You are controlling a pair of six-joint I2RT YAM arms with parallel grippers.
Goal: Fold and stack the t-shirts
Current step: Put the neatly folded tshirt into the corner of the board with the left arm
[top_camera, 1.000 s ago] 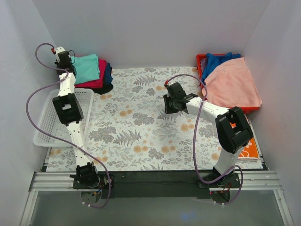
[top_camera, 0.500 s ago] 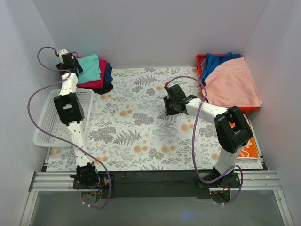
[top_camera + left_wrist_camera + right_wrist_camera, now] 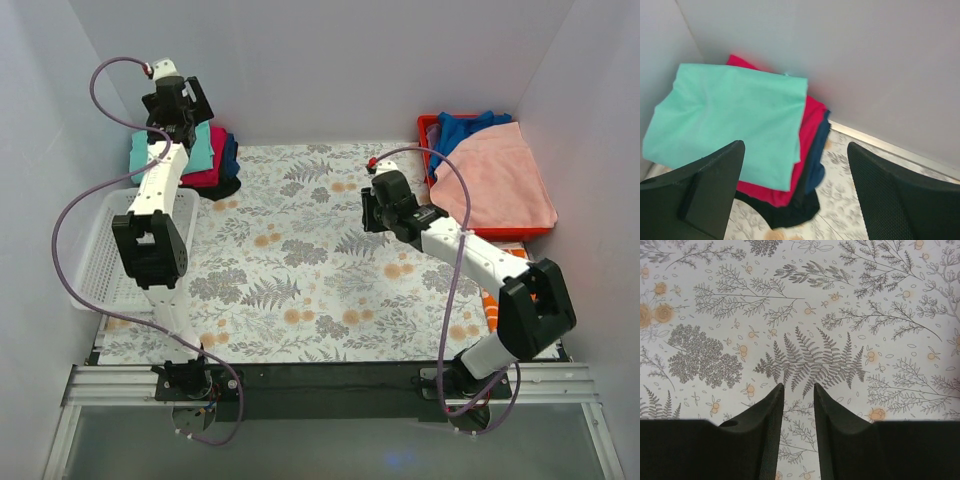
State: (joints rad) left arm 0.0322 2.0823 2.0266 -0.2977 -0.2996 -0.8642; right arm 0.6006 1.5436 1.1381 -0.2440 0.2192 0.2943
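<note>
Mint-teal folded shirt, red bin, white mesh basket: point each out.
Mint-teal folded cloth shirt [image 3: 735,117]: left wrist view, middle of top face.
Red plastic bin [image 3: 424,135]: top external view, far-left rim.
White plastic mesh basket [image 3: 95,255]: top external view, bare floor.

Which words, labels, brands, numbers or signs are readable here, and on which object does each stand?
None can be read. The stacked t-shirts are plain; the tablecloth bears only ferns and flowers; the white basket and red bin show no label. The orange sheet at the right is mostly hidden, any marks too small to tell.
</note>
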